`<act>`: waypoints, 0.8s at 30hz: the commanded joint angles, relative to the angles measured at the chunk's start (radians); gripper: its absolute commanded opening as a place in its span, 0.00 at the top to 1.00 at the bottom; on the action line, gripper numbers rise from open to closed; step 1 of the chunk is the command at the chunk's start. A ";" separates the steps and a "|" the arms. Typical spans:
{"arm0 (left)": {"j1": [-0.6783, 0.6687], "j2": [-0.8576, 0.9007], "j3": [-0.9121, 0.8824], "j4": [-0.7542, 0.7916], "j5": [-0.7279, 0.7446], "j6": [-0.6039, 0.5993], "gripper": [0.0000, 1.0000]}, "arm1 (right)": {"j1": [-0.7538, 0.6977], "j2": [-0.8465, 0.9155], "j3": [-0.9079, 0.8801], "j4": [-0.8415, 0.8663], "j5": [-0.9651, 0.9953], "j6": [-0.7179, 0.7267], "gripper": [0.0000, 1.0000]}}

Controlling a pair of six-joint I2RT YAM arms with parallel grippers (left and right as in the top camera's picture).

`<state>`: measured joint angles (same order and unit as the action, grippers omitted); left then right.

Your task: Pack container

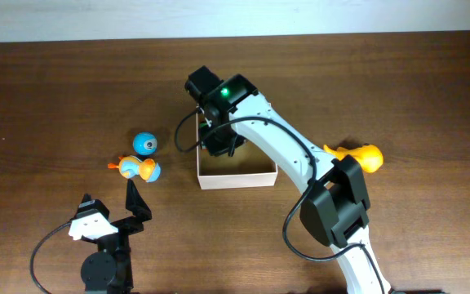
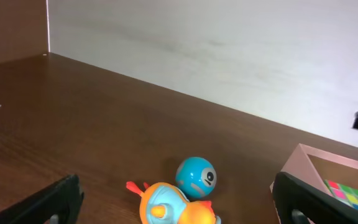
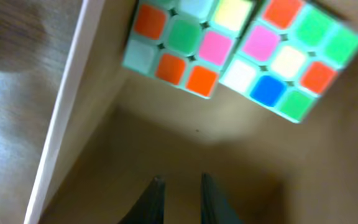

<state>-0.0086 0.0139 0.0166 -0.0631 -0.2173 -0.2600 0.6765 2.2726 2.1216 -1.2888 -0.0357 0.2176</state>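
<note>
The container [image 1: 237,180] is a shallow white-walled box with a tan floor at mid-table. Two pastel puzzle cubes [image 3: 185,43] [image 3: 291,56] lie side by side on that floor, near the white wall [image 3: 67,106]. My right gripper [image 3: 182,180] hovers inside the box just short of the cubes, its jaws almost together with nothing between them. My left gripper [image 2: 176,186] stands wide open and empty, well above the table. An orange-and-blue duck toy [image 2: 173,208] lies just ahead between its fingers. A blue ball toy [image 2: 196,177] sits right behind the duck.
An orange duck toy [image 1: 359,155] lies on the table right of the container, beside my right arm. The duck [image 1: 139,168] and the ball [image 1: 144,144] lie left of the box. The table's far edge meets a pale wall.
</note>
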 commanded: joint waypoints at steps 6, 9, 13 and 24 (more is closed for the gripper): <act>0.005 -0.008 -0.007 0.002 -0.007 0.016 0.01 | 0.005 -0.026 -0.144 0.129 -0.056 0.053 0.85; 0.005 -0.008 -0.007 0.002 -0.007 0.015 0.01 | 0.005 -0.026 -0.149 0.161 -0.059 0.053 0.85; 0.005 -0.008 -0.007 0.002 -0.007 0.015 0.01 | 0.005 -0.026 -0.149 0.185 -0.059 0.053 0.84; 0.005 -0.008 -0.007 0.002 -0.007 0.015 0.01 | 0.006 -0.026 -0.149 0.249 -0.062 0.061 0.84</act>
<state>-0.0086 0.0135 0.0166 -0.0631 -0.2173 -0.2600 0.6777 2.2726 1.9770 -1.0470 -0.0887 0.2653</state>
